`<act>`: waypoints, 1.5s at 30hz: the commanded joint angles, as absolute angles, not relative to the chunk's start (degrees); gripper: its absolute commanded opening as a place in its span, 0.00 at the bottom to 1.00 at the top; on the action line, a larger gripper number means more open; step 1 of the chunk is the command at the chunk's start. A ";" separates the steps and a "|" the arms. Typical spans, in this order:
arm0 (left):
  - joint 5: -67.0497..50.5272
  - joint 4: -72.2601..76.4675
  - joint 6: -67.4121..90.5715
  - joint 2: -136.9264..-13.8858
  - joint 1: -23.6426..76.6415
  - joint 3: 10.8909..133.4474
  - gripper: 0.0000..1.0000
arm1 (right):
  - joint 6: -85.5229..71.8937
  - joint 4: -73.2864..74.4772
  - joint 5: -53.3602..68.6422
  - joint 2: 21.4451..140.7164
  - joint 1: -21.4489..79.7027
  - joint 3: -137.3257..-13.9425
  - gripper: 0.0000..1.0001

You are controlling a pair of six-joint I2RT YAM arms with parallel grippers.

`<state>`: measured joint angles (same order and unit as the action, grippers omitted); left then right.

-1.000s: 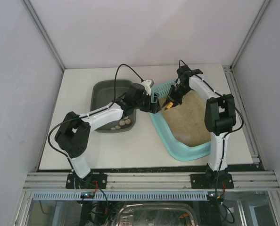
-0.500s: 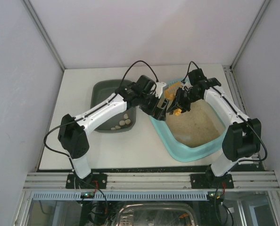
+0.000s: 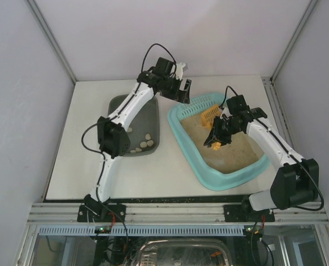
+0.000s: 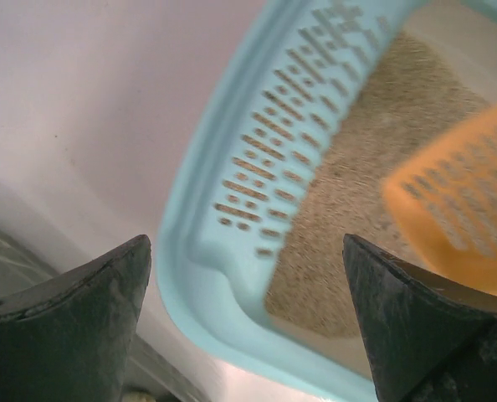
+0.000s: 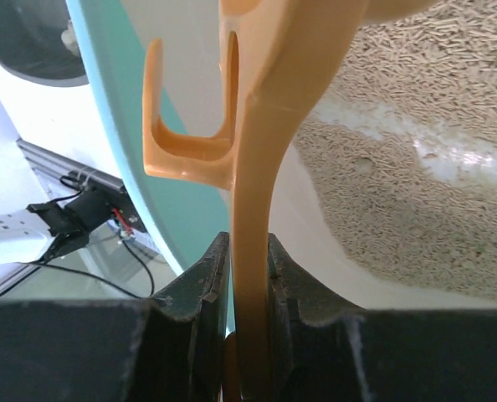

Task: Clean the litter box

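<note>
The right claw [image 3: 219, 137] is pinching the thin handle of an orange scoop [image 3: 209, 116]. In the right wrist view its two fingers [image 5: 200, 293] are pressing flat on both sides of this handle [image 5: 250, 209], with no free gap between them. From the claw, the slotted head of the scoop is pointing toward 12 o'clock, over the beige litter [image 3: 237, 155]. I cannot tell if the head is touching the litter.

The litter is lying inside the litter box [image 3: 231, 178], a light-teal tray that is sitting on the right half of the white desk [image 3: 87, 166]. It is turned a little, so that its perforated strip [image 3: 200, 101] is at about 11 o'clock of the box.

The left claw [image 3: 182, 91] is spread wide and is holding nothing. It is hanging in the air just beyond the 11 o'clock corner of the litter box. In the left wrist view both dark fingers [image 4: 81, 318] are standing far apart, and between them the teal rim [image 4: 198, 276], the perforated strip and the orange scoop head [image 4: 458, 201] are showing below.

At 9 o'clock of the litter box, just beside it, a dark grey tub [image 3: 117, 108] is standing on the desk. Some small pale lumps [image 3: 142, 145] are lying in its near end. The left arm is reaching over this tub.
</note>
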<state>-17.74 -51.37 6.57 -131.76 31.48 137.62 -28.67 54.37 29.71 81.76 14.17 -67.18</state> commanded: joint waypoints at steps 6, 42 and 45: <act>-17.17 -41.72 8.00 -139.93 30.73 138.05 1.00 | -25.35 48.50 25.89 76.26 15.20 -62.13 0.00; -23.11 -25.20 17.15 -106.38 33.75 78.44 0.98 | -26.00 3.08 42.09 31.66 15.25 -27.73 0.00; -25.46 -27.03 17.69 -107.81 33.60 81.90 0.98 | -25.56 6.29 45.19 36.97 17.03 -31.79 0.00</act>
<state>-16.32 -22.48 19.94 -108.03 32.34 76.79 -25.96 11.18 41.67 33.21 15.97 -26.92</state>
